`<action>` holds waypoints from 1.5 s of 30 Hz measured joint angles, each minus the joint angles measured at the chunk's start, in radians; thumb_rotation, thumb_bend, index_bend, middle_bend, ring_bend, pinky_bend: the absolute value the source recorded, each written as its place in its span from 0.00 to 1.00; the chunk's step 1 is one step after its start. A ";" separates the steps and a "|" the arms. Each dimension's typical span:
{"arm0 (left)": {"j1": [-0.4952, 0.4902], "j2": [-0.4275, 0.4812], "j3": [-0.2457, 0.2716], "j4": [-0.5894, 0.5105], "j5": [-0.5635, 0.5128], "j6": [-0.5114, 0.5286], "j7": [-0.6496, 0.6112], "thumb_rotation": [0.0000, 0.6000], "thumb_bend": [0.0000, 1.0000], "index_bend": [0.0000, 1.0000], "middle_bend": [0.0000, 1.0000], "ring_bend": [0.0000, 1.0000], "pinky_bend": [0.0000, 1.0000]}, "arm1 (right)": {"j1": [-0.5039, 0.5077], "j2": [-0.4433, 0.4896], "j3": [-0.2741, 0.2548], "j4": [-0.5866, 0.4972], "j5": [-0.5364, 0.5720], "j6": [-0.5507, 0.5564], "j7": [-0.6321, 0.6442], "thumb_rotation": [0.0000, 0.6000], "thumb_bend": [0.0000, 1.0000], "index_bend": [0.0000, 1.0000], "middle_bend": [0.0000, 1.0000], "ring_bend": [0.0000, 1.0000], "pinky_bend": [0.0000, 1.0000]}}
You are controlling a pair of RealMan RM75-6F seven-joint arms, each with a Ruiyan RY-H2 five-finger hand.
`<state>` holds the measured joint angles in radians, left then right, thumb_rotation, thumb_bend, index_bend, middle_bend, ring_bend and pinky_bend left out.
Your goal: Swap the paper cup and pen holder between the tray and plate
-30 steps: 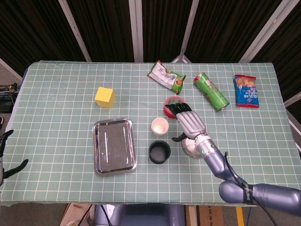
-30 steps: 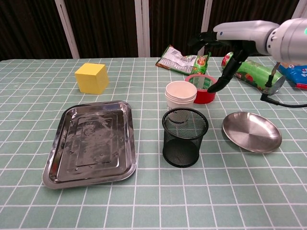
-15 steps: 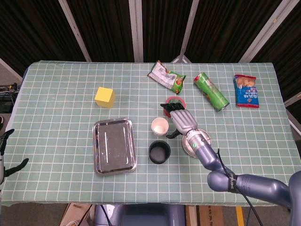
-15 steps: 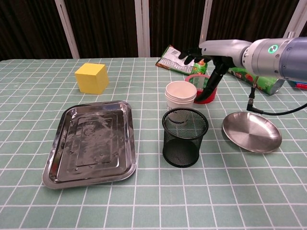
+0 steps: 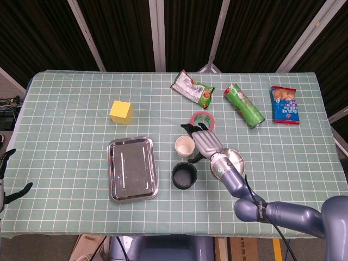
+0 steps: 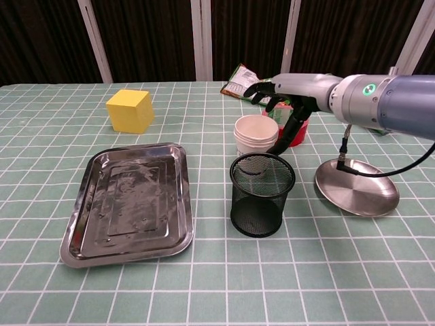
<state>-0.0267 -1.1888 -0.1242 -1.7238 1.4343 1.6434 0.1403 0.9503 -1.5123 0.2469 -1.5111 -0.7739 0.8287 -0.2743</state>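
Note:
The white paper cup (image 5: 185,145) (image 6: 256,134) stands on the table between the steel tray (image 5: 132,168) (image 6: 129,204) and the round steel plate (image 5: 234,159) (image 6: 357,187). Just in front of it stands the black mesh pen holder (image 5: 184,175) (image 6: 262,193). Neither the tray nor the plate has anything on it. My right hand (image 5: 204,142) (image 6: 282,95) hovers at the cup's right side, fingers spread over the rim and one reaching down beside the wall, holding nothing. My left hand (image 5: 6,174) shows at the far left edge, off the table, fingers apart.
A roll of red tape (image 5: 202,118) (image 6: 298,132) sits right behind the cup, partly hidden by my hand. A yellow cube (image 5: 120,112) (image 6: 129,110) lies behind the tray. A snack bag (image 5: 192,88), a green can (image 5: 244,105) and a blue packet (image 5: 285,105) lie at the back right.
My right hand has moved left and lower, from over the roll of red tape and plate to the right side of the paper cup. Cup and pen holder have not moved.

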 measured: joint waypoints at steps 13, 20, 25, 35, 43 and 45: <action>0.001 0.003 -0.004 -0.006 -0.009 -0.004 0.008 1.00 0.07 0.18 0.00 0.00 0.01 | -0.001 -0.040 -0.007 0.049 -0.023 0.012 0.006 1.00 0.05 0.23 0.21 0.31 0.02; 0.000 0.003 -0.006 -0.004 -0.011 -0.007 0.006 1.00 0.07 0.18 0.00 0.00 0.01 | 0.000 -0.060 -0.004 0.056 -0.040 0.024 0.007 1.00 0.05 0.31 0.27 0.34 0.04; -0.001 0.003 -0.007 -0.003 -0.014 -0.012 0.002 1.00 0.07 0.18 0.00 0.00 0.01 | 0.005 -0.082 -0.002 0.067 -0.039 0.036 -0.009 1.00 0.05 0.37 0.31 0.37 0.06; 0.000 0.008 -0.013 -0.002 -0.023 -0.015 -0.011 1.00 0.07 0.20 0.00 0.00 0.01 | 0.011 -0.118 0.005 0.091 -0.035 0.079 -0.048 1.00 0.05 0.44 0.42 0.49 0.10; 0.002 0.014 -0.014 -0.005 -0.024 -0.014 -0.018 1.00 0.07 0.20 0.00 0.00 0.01 | 0.001 -0.103 0.023 0.063 -0.054 0.115 -0.052 1.00 0.06 0.46 0.44 0.50 0.11; 0.002 0.014 -0.015 -0.005 -0.026 -0.012 -0.021 1.00 0.07 0.20 0.00 0.00 0.01 | -0.005 -0.088 0.026 0.048 -0.056 0.120 -0.052 1.00 0.06 0.46 0.44 0.50 0.11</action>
<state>-0.0243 -1.1745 -0.1397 -1.7285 1.4087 1.6315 0.1198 0.9457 -1.6007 0.2728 -1.4630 -0.8301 0.9484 -0.3260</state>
